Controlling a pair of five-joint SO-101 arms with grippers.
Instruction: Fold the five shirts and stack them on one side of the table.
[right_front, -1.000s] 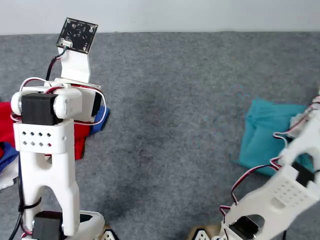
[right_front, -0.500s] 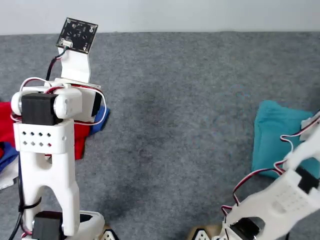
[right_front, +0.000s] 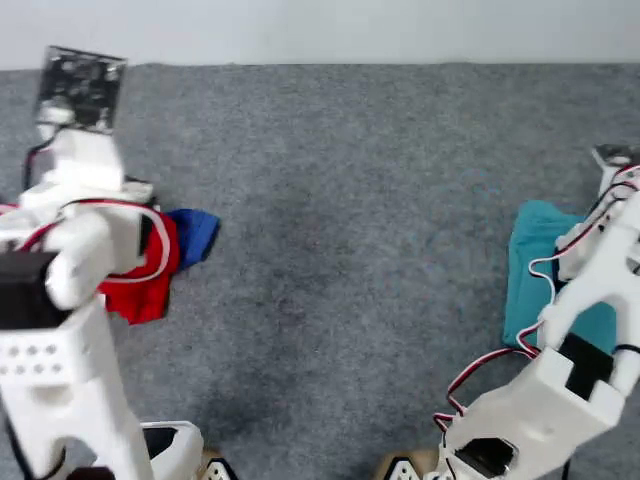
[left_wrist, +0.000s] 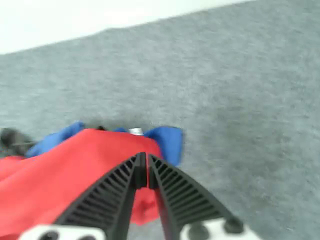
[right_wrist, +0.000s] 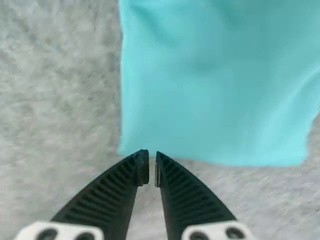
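You have the teal shirt (right_wrist: 210, 85) folded; the red shirt (left_wrist: 60, 175) and blue shirt (left_wrist: 167, 142) lie heaped. Your left gripper (left_wrist: 142, 167) and right gripper (right_wrist: 150, 167) are both pressed together.

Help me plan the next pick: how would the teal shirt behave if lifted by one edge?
The teal shirt lies flat with soft creases, so it would probably droop and unfold rather than hold its shape. It looks thin, so it is likely light. On the fuzzy grey table, a push may bunch it up instead of sliding it.
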